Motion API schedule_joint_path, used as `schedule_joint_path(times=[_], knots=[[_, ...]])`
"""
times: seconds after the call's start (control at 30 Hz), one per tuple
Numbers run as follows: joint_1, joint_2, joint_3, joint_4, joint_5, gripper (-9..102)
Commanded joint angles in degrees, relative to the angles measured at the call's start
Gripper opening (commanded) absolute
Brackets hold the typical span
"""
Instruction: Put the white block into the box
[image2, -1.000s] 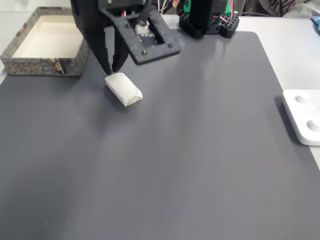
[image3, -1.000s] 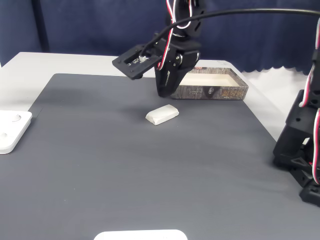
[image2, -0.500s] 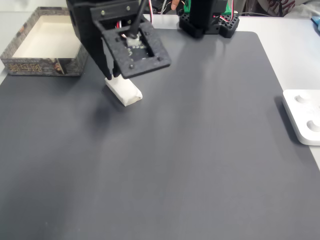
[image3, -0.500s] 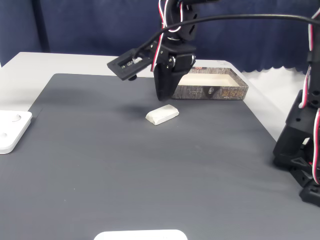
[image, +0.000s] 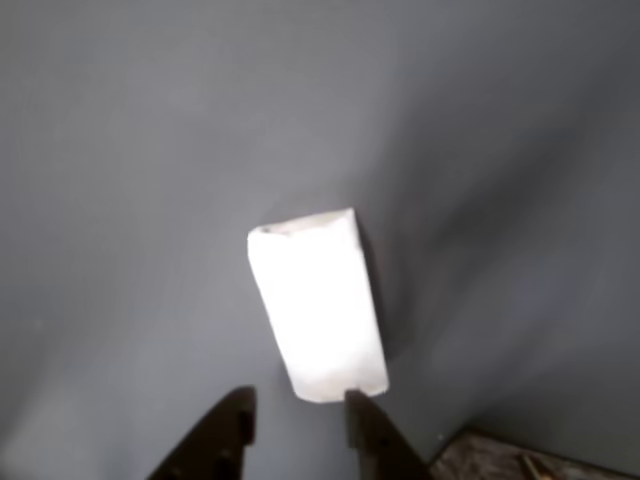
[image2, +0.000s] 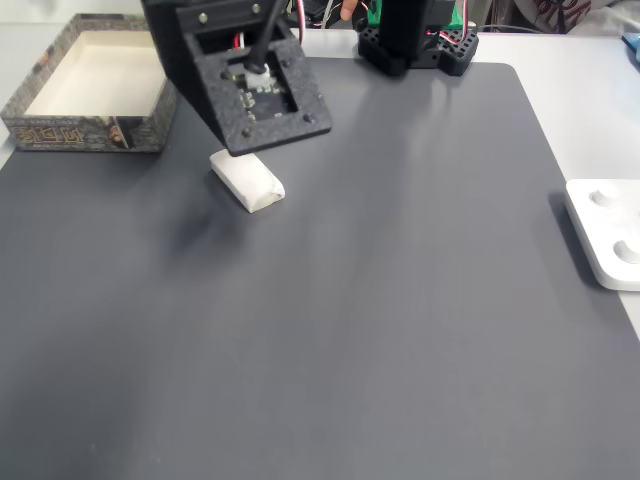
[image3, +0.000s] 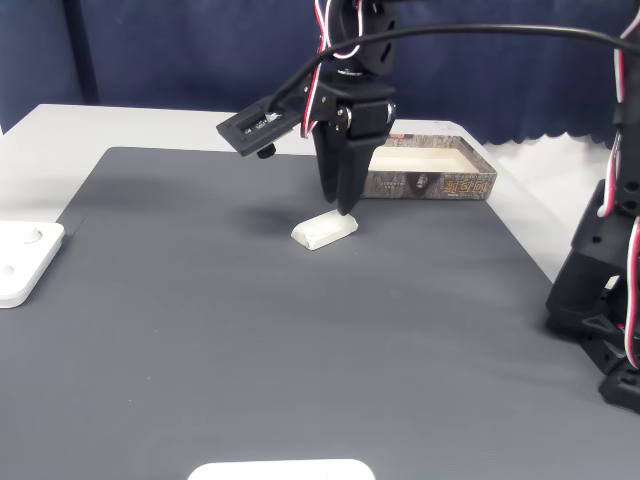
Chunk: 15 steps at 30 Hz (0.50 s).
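The white block (image: 315, 305) lies flat on the dark grey mat (image2: 400, 300), free of any grasp; it also shows in both fixed views (image2: 247, 180) (image3: 323, 229). My gripper (image3: 345, 208) points straight down over the end of the block nearest the box. In the other view the gripper (image: 297, 400) is open. Its two dark fingertips (image: 228, 425) stand a little apart at that end, and one overlaps the block's corner. The box (image2: 60, 133) stands with its pale inside showing at the mat's far left corner, and behind the gripper (image3: 470, 185).
The black camera mount (image2: 255, 85) on the wrist hides the fingers from above. A flat white device (image2: 605, 235) lies off the mat's right edge. The arm's black base (image2: 415, 40) stands at the back. A corner of the box (image: 520, 462) shows in the other view.
The gripper has opened a little over the block's end by the box. The block has not moved.
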Motion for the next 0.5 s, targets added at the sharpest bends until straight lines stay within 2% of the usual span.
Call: schedule_joint_path(times=[0.0,0.47], knots=[[0.1,0.3,-4.2,-0.8,3.1,19],[-0.1,-1.1,-4.4,-2.7,6.5,26]])
